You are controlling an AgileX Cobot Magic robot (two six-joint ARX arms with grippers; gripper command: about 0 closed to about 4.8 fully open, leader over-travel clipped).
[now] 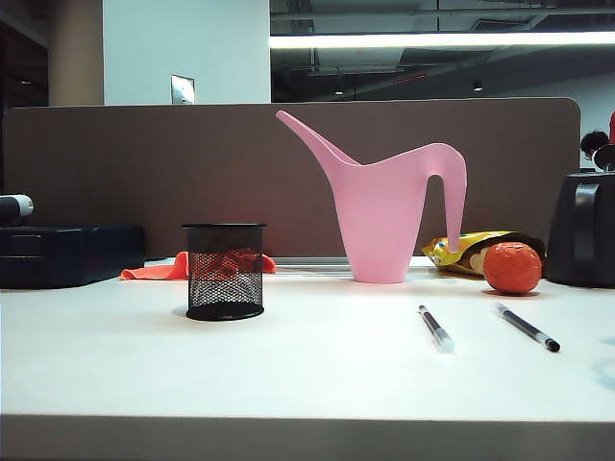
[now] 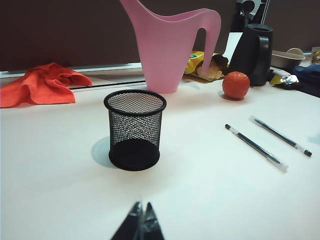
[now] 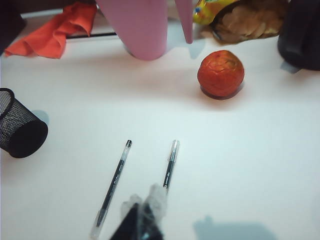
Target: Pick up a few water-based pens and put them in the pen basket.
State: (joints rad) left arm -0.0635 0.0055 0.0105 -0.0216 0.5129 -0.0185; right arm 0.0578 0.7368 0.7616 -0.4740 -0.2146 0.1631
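Pens flat on the white table [image 1: 288,375], side by side, apart from each other: one [image 1: 436,328] nearer the middle, the other [image 1: 528,327] further right, just in front of the orange ball [image 1: 512,267]. Pen basket [image 1: 224,272] upright, well left of both, empty as far as the mesh shows. Pink watering can [image 1: 384,206] behind, top cut off in the right wrist view. Snack bag [image 1: 466,252] half hidden behind the ball. Left gripper [image 2: 141,226] raised at the table's near side, facing the basket, tips pressed together, mostly cropped. Right gripper [image 3: 142,225] above the pens' near ends, blurred, jaws closed on nothing. Neither gripper visible in the exterior view.
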